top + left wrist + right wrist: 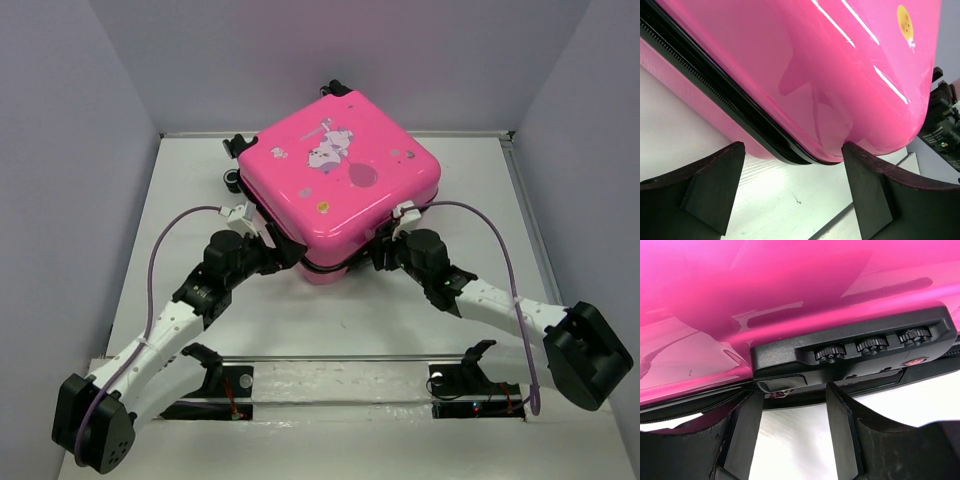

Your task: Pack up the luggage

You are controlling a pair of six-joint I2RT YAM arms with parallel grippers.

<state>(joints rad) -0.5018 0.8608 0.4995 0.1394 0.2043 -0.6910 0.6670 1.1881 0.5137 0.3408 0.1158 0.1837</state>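
Note:
The luggage, a hot-pink hard-shell suitcase with a cartoon print, lies flat on the white table with its lid down. A black zipper seam runs along its side. My left gripper is at the near-left edge. It is open wide, its fingertips just short of the shell, with the zippered edge in view between them. My right gripper is at the near-right edge, below the black combination lock. It is open too, nothing between its fingers, whose tips reach under the lock on the pink shell.
Black wheels and a handle part stick out at the luggage's far side. Grey walls close in the table on the left, right and back. A clear rail crosses the near edge above the arm bases.

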